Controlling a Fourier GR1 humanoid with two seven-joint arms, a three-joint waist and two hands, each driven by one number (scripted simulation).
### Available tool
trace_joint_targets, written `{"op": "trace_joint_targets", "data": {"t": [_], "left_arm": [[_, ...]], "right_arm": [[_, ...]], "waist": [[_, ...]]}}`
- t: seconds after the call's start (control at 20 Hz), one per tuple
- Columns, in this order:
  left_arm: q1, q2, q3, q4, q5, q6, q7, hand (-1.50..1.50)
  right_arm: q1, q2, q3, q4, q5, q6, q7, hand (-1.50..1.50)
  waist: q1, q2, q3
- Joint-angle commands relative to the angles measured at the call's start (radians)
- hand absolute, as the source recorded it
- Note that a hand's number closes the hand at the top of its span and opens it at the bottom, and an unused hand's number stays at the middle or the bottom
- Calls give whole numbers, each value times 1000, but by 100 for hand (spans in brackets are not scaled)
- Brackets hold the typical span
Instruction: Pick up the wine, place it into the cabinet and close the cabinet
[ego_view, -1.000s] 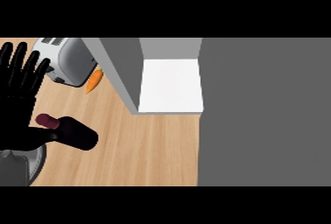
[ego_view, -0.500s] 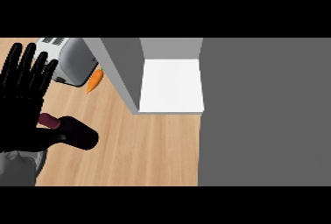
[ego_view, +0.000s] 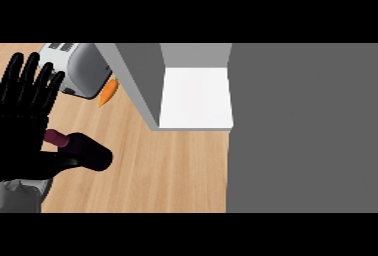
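The wine (ego_view: 83, 151) lies on its side on the wooden counter (ego_view: 170, 170) at about eight o'clock in the head view, its red-capped neck pointing toward ten o'clock and its dark body toward four. Lying flat like that, it offers its round body for a grasp from the side, which is probably why the left robot hand (ego_view: 28, 107) sits just beside it at nine o'clock. That robot hand is spread wide, fingers straight and pointing to twelve, while the thumb reaches along the bottle's lower flank; whether it touches the glass is hard to tell, dark against dark. Nothing is gripped yet.

Up toward one o'clock stands the cabinet (ego_view: 196, 97), its door (ego_view: 136, 82) swung out so the pale shelf is ready to receive the bottle. At eleven o'clock sit a toaster (ego_view: 77, 67) and a carrot (ego_view: 108, 92).

The count: one bottle, one cabinet, one toaster, one carrot, one robot hand visible.
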Motion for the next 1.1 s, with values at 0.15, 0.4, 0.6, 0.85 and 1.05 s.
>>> {"op": "trace_joint_targets", "data": {"t": [0.15, 0.4, 0.6, 0.85, 1.05], "left_arm": [[121, -4, 6, -84, 10, -25, 8, -150], [110, 54, 93, -44, 43, -36, 44, -150], [53, 21, 59, 60, -26, -10, -23, -150], [261, 24, 114, 20, 11, -156, -140, -150], [221, 77, 174, 77, 37, -166, -106, -150]], "right_arm": [[-70, 4, -34, 13, -23, -9, 43, -150], [27, 21, -33, -41, -18, 34, 27, -150], [-28, 44, 10, -19, 33, 12, 45, -150], [-26, 21, -47, -37, -13, 25, 53, -150], [-7, 50, -8, -30, 25, 39, 35, -150]], "waist": [[4, 0, 0], [0, 0, 0], [-1, 1, 0], [4, -1, 0], [2, 0, 0]]}}
